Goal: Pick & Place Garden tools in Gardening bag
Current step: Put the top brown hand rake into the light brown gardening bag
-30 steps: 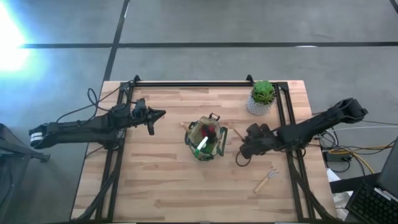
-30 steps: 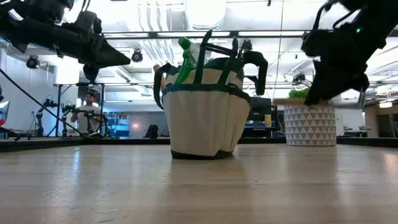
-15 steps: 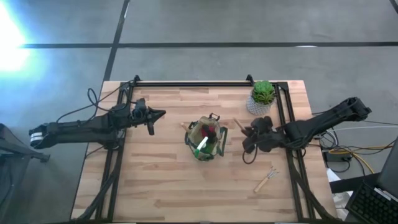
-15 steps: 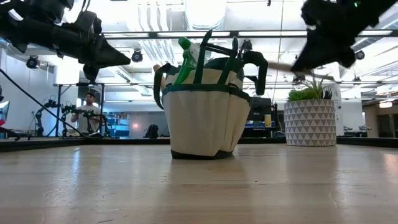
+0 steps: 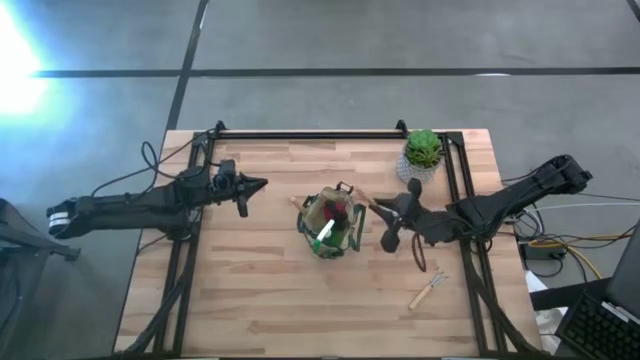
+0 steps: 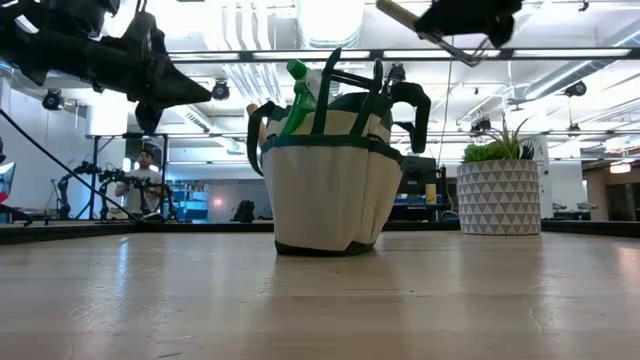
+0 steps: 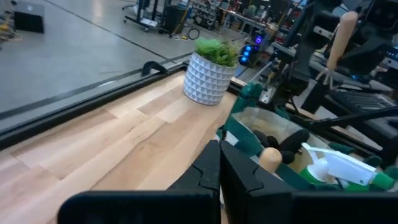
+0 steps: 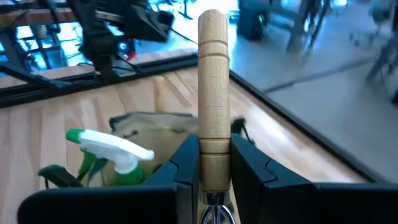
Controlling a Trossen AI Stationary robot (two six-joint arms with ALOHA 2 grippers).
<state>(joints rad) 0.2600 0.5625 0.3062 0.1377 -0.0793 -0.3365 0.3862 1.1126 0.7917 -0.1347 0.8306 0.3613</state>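
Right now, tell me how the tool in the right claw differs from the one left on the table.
The wooden-handled tool is clamped in the right claw, lifted beside the gardening bag; the small fork lies flat on the table, ungripped. The held tool is next to the bag; the fork lies farther off, near the right edge. Both have pale wooden handles.

**Crowded bag mouth, open boards in front**

The gardening bag (image 5: 331,225) stood mid-table, its mouth crowded by a green spray bottle (image 8: 115,158), dark handles and a wooden handle (image 7: 270,158), leaving little room inside. The right gripper (image 8: 213,167), clamped on a wooden-handled tool (image 8: 213,93), hung just beside the bag, with the potted plant (image 5: 421,157) close behind it. A small fork (image 5: 428,289) lay alone on the front right boards. The left gripper (image 5: 258,184) hovered well left of the bag; the table (image 5: 250,300) between them lay bare.
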